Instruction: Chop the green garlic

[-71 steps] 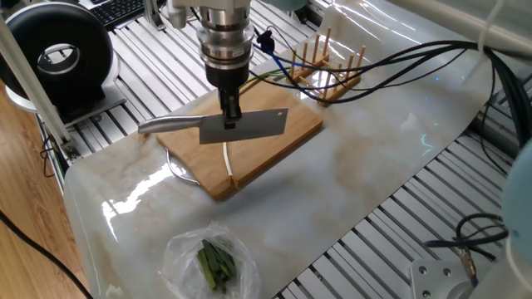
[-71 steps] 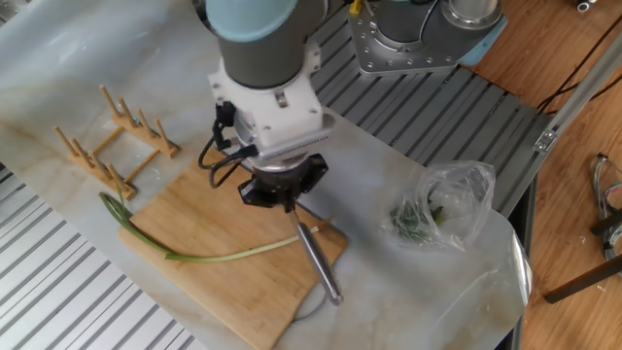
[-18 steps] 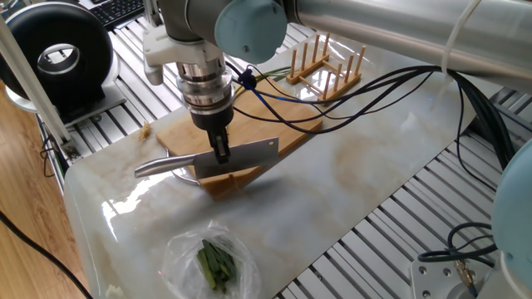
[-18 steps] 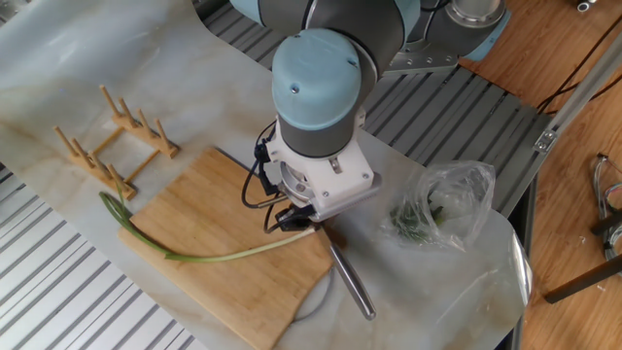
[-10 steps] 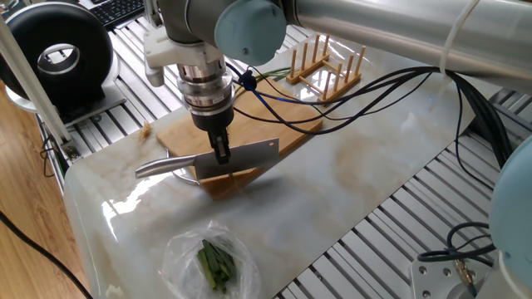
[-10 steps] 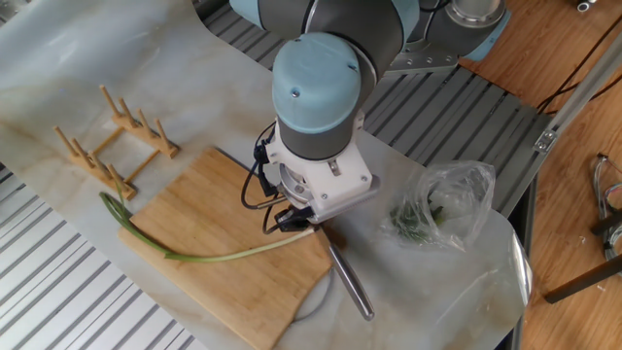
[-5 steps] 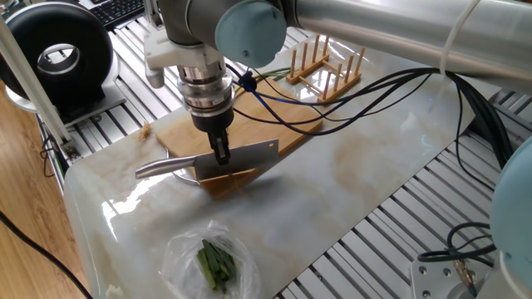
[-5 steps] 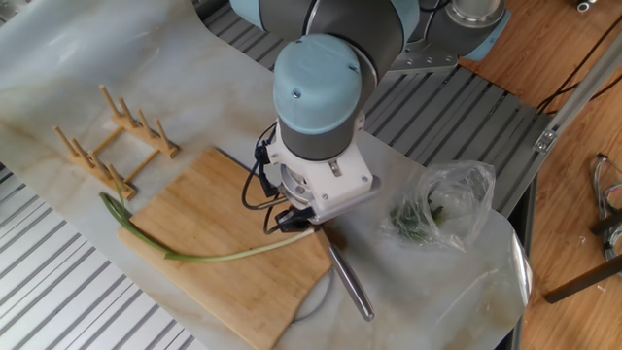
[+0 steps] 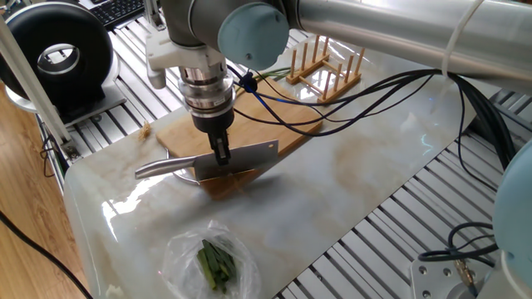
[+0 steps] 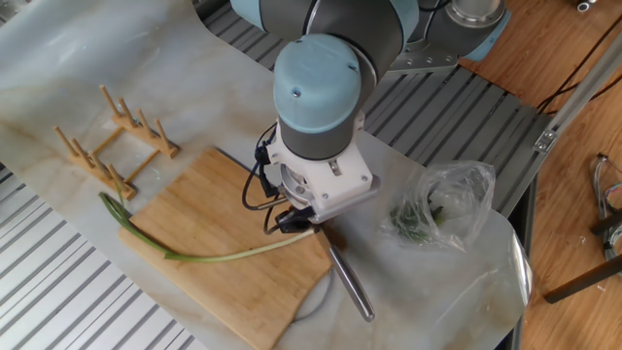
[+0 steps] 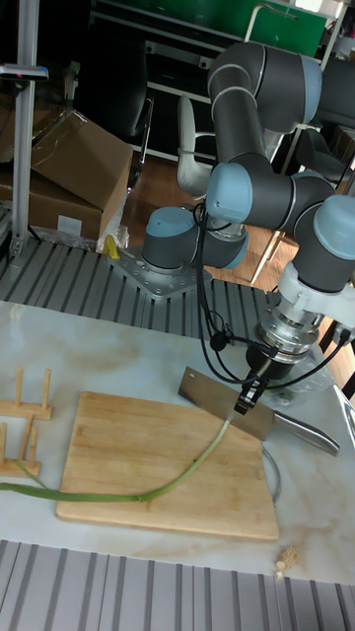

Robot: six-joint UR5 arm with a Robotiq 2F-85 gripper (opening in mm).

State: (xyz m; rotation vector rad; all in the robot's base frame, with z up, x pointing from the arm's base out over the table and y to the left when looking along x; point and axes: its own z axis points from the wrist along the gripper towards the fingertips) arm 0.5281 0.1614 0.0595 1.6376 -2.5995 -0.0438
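Tall fixed view shows green garlic point(image 11: 148, 490) whole (uncut) under cleaver point(image 11: 229, 401).

The claw point(image 9: 221, 155) now carries the cleaver point(image 9: 237, 158) lower and nearer the cutting board point(image 10: 233, 233)'s front edge. The blade tilts there, at the green garlic point(image 10: 228, 255)'s pale end.

Nothing to read here: no label, brand, number or sign is legible on anything in any of the views.

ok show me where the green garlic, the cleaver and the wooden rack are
green garlic point(image 10: 228, 257), the other fixed view, pale middle of the stalk
cleaver point(image 9: 249, 155), one fixed view, flat of the blade
wooden rack point(image 10: 117, 136), the other fixed view, its base rail
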